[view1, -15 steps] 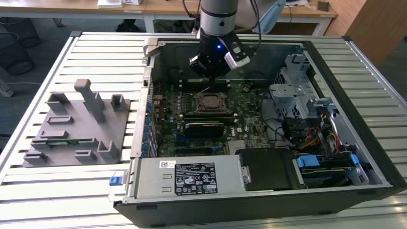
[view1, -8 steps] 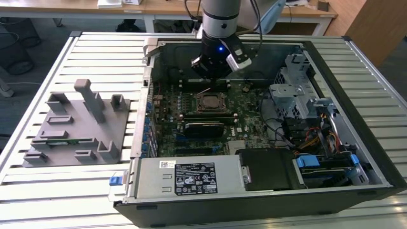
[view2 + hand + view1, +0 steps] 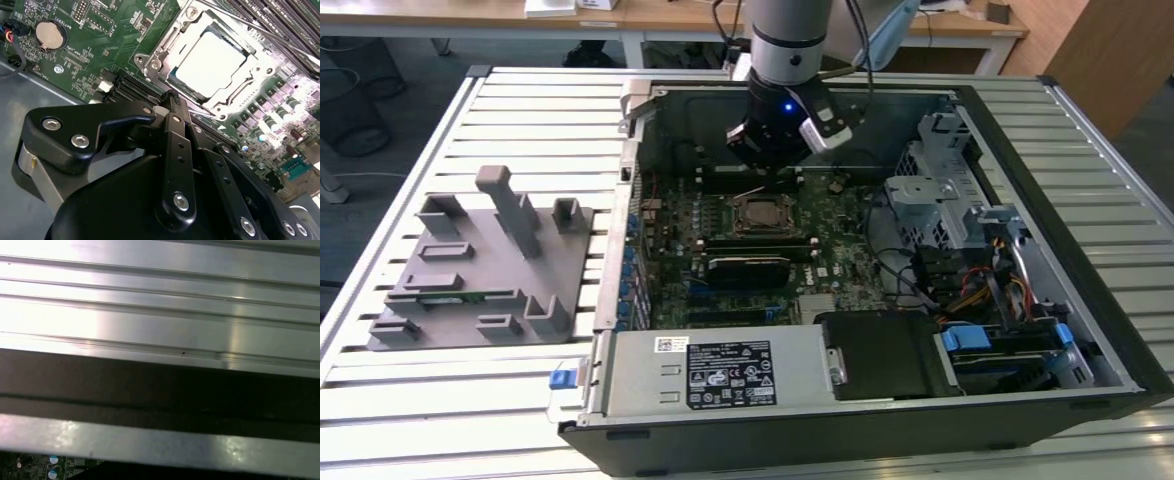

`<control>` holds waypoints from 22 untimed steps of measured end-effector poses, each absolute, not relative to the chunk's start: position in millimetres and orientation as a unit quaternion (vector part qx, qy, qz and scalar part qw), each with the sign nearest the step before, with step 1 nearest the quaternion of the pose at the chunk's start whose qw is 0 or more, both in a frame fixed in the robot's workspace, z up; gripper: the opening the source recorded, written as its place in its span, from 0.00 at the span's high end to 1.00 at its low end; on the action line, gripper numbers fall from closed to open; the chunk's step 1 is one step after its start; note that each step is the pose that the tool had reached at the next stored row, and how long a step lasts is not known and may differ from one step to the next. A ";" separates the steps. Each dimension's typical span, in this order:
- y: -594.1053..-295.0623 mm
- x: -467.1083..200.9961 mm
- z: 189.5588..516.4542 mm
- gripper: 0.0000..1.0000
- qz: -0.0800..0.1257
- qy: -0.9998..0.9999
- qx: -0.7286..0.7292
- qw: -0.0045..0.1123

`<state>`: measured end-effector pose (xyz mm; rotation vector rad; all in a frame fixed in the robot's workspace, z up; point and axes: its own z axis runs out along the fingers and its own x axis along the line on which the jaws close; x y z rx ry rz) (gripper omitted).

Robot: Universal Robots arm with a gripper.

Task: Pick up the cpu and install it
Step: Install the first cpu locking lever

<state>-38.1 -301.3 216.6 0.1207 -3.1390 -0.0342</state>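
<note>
The cpu (image 3: 212, 62) lies flat in the socket (image 3: 235, 107) on the motherboard (image 3: 75, 55), its pale silvery top facing up and the metal socket frame standing around it on all sides. In the exterior view the socket (image 3: 758, 213) sits near the middle of the open computer case (image 3: 1067, 300), and the gripper (image 3: 771, 160) hangs above the board just beyond the socket, toward the case's back wall.

In the second wrist view the gripper's black linkage bars fill the foreground, and its fingers (image 3: 172, 100) come together just beside the socket's corner, apart from the cpu. They look pressed together with nothing between them, so the gripper appears closed and empty.

A round coin battery (image 3: 50, 34) sits on the motherboard, well apart from the socket. Outside the case, at the exterior view's left, a grey tray (image 3: 480, 270) with upright posts rests on the slatted table (image 3: 400, 400).

The first wrist view shows pale metal slats (image 3: 160, 320) and the case's dark edge.
</note>
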 end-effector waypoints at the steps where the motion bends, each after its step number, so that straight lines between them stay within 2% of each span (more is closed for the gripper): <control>1: -301.2 -37.8 215.6 0.89 -0.011 -0.999 0.038 0.000; 22: -301.2 -32.8 200.4 0.89 -0.011 -0.999 0.038 0.002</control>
